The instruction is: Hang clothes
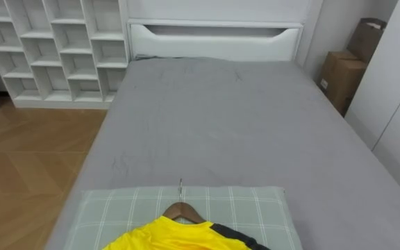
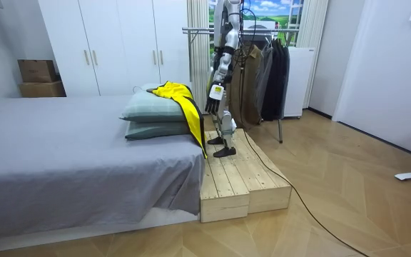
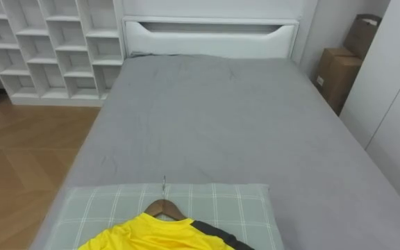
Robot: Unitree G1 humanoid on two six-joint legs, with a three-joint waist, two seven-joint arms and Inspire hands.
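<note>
Yellow shirt [image 1: 172, 236] is lying closest, set on a wooden hanger [image 1: 184, 210] whose metal hook [image 1: 180, 187] is pointing up the bed. In the room view the left hand [image 2: 215, 98] is hanging at the robot's side, near the shirt but apart from it; whether it is wide or closed I cannot tell at that distance.

Outward from the hand, the shirt is resting on a checked pillow [image 1: 117, 208], the upper of two stacked at this end of the grey bed [image 1: 221, 118], with its tail spilling over the bed's edge. The robot is standing on a wooden platform [image 2: 234, 182] against that end, facing the bed, and a rack [image 2: 198, 30] with dark clothes [image 2: 273, 71] is waiting behind it.

The step in hand looks like picking up the hanger. Doing it well probably means:
- Closing round the hanger's neck just under the hook, not round the cloth, so the shirt is staying on its shoulders.
- Lifting straight up until the hanging tail is clearing the pillow and the bed edge.
- Only then turning to the rack and aiming the hook at a bare stretch of rail.
</note>
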